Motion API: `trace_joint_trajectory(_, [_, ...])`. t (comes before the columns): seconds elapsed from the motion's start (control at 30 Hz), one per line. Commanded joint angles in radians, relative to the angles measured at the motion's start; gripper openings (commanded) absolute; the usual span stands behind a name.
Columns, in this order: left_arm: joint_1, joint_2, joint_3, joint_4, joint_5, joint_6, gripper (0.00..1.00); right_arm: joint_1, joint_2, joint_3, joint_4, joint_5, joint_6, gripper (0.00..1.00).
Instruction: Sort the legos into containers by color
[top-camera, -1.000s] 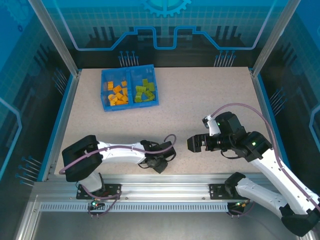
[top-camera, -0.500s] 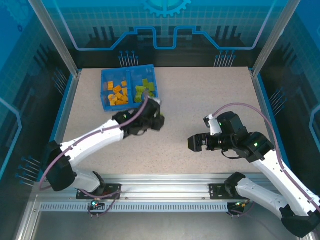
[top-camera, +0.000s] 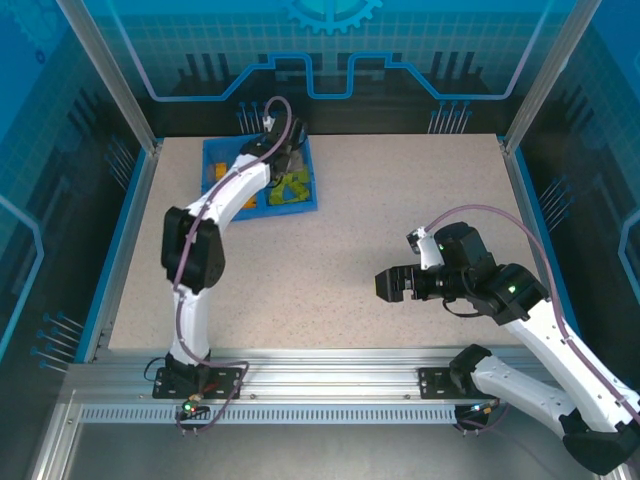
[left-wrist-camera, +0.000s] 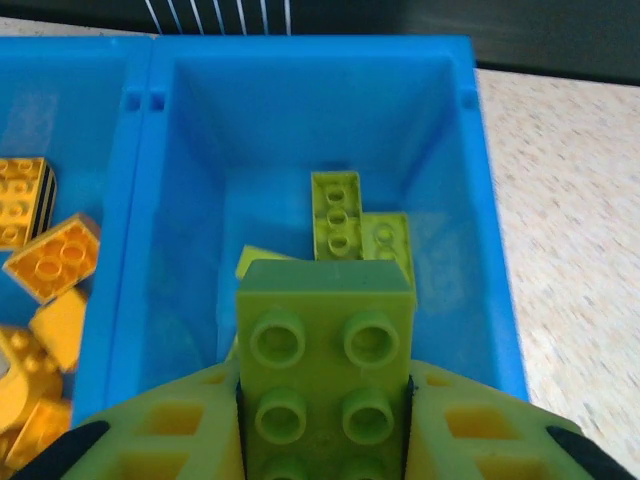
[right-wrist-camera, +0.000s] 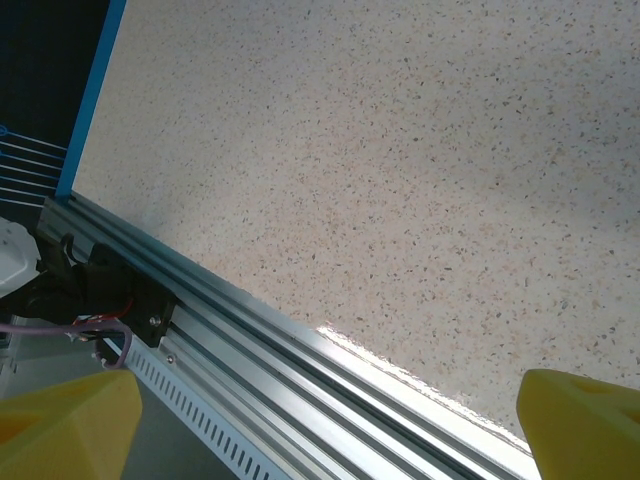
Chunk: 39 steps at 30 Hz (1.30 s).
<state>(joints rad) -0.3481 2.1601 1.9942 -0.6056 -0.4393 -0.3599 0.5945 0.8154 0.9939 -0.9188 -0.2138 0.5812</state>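
— Stretching far over the tray (left-wrist-camera: 488, 220), the left arm (top-camera: 225, 195)?
— Yes; the left gripper (left-wrist-camera: 322, 420) pinches one green lego (left-wrist-camera: 325, 330) above several loose green legos (left-wrist-camera: 337, 215) in the right compartment (left-wrist-camera: 270, 150). The right gripper (top-camera: 392, 286) hovers over the table (top-camera: 400, 200), jaws spread.

Left gripper (left-wrist-camera: 322, 432), seen from its own wrist. Its two yellow-green fingers (left-wrist-camera: 170, 435) clamp a green brick (left-wrist-camera: 325, 335) from either side, studs facing the camera. The brick hangs over the right compartment (left-wrist-camera: 320, 110) of a blue tray (left-wrist-camera: 300, 48). On that compartment's floor lie other green bricks (left-wrist-camera: 337, 215), one long and narrow, touching a second just beside it. Beyond the divider (left-wrist-camera: 125, 230), the left compartment (left-wrist-camera: 70, 110) holds orange bricks (left-wrist-camera: 52, 256). A speckled table (left-wrist-camera: 570, 200) borders the tray on the right.
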Motion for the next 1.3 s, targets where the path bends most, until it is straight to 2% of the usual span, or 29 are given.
trace_joint_trajectory(0.0, [0.029,0.103,0.135,-0.053,-0.064,0.013,0.28,-0.016,-0.013,0.02,0.005,-0.003,0.022,0.97])
trace_joint_trajectory(0.13, [0.051,0.215,0.264,-0.056,-0.081,0.015,0.28,-0.013,-0.036,-0.012,0.07,0.039,0.03,0.96])
trace_joint_trajectory(0.43, [0.08,0.346,0.408,-0.064,-0.062,0.032,0.3,-0.014,-0.089,-0.076,0.394,0.206,-0.081,0.98])
trace_joint_trajectory(0.53, [0.08,0.362,0.413,-0.065,-0.055,0.026,0.36,-0.013,-0.066,-0.068,0.455,0.225,-0.114,0.99])
trace_joint_trajectory(0.63, [0.08,0.364,0.412,-0.073,-0.062,0.019,0.49,-0.014,-0.02,-0.029,0.442,0.216,-0.118,1.0])
trace_joint_trajectory(0.83, [0.08,0.333,0.412,-0.078,-0.05,0.005,0.56,-0.015,0.01,0.0,0.395,0.198,-0.095,1.0])
trace_joint_trajectory(0.93, [0.076,0.261,0.402,-0.089,-0.013,-0.013,0.56,-0.015,0.008,-0.005,0.367,0.221,-0.087,1.0])
trace_joint_trajectory(1.03, [0.058,0.109,0.287,-0.057,0.055,-0.035,0.55,-0.019,0.002,-0.032,0.374,0.264,-0.085,1.0])
trace_joint_trajectory(1.1, [0.036,-0.048,0.115,0.029,0.082,-0.042,0.54,-0.021,0.005,-0.047,0.374,0.323,-0.101,1.0])
trace_joint_trajectory(1.27, [-0.048,-0.522,-0.443,0.311,0.125,-0.072,0.53,-0.049,0.014,-0.109,0.413,0.549,-0.15,1.0])
